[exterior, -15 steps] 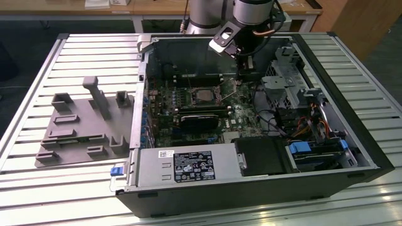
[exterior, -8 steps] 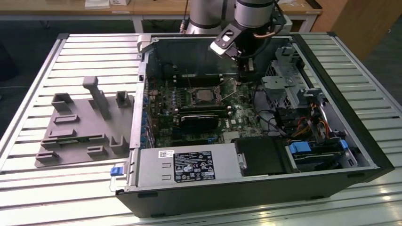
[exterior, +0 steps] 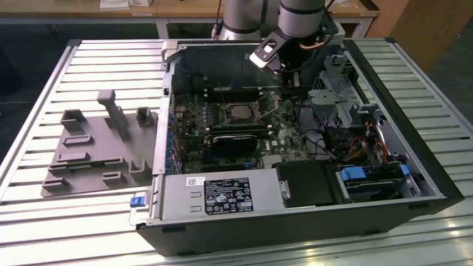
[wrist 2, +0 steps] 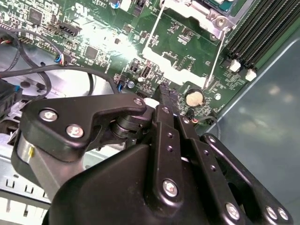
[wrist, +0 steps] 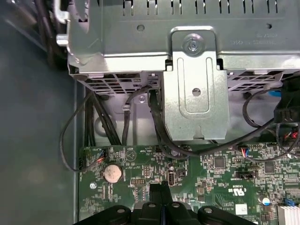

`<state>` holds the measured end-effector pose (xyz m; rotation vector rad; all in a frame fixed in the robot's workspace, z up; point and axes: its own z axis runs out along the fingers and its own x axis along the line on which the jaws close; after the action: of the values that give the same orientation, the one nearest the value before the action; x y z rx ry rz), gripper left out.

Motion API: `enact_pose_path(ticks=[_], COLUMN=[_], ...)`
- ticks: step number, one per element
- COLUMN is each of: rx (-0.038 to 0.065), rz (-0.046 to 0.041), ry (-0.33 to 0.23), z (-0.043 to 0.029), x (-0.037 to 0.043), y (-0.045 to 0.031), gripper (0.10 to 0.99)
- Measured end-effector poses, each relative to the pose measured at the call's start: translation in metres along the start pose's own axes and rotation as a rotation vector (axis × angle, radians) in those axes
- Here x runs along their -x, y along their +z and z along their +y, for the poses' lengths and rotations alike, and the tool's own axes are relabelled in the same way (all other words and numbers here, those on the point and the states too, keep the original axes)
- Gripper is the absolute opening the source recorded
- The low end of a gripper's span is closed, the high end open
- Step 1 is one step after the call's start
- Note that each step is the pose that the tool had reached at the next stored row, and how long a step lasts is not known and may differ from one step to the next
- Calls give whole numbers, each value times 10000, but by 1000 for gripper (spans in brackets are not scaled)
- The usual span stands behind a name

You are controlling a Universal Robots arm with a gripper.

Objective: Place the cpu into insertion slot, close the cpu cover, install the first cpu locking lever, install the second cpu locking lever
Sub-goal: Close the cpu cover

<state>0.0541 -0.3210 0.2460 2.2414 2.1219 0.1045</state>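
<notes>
A black open-sided computer case [exterior: 414, 183] lies on the pale slatted metal table [exterior: 44, 221]. Inside it, a green circuit board [exterior: 194, 130] carries a long black rectangular card [exterior: 236, 141]. In the second wrist view, a round silver coin battery [wrist 2: 193, 97] sits near the board's edge. On the exterior view's left, a grey moulded plastic fixture [exterior: 92, 152] rests just beside the case.

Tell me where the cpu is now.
In the exterior view the cpu lies in the insertion slot beside the long black card, to the exterior view's left of the gripper.
</notes>
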Motion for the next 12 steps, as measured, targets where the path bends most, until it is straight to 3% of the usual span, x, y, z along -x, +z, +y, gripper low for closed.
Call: enact_pose_path(ticks=[6,11,12], rx=[-24,-32,-72], rz=[-8,-10,-11], ry=[76,83,83], z=[0,-1,0], x=[1,1,1], y=[105,118,119], gripper=[102,102,102])
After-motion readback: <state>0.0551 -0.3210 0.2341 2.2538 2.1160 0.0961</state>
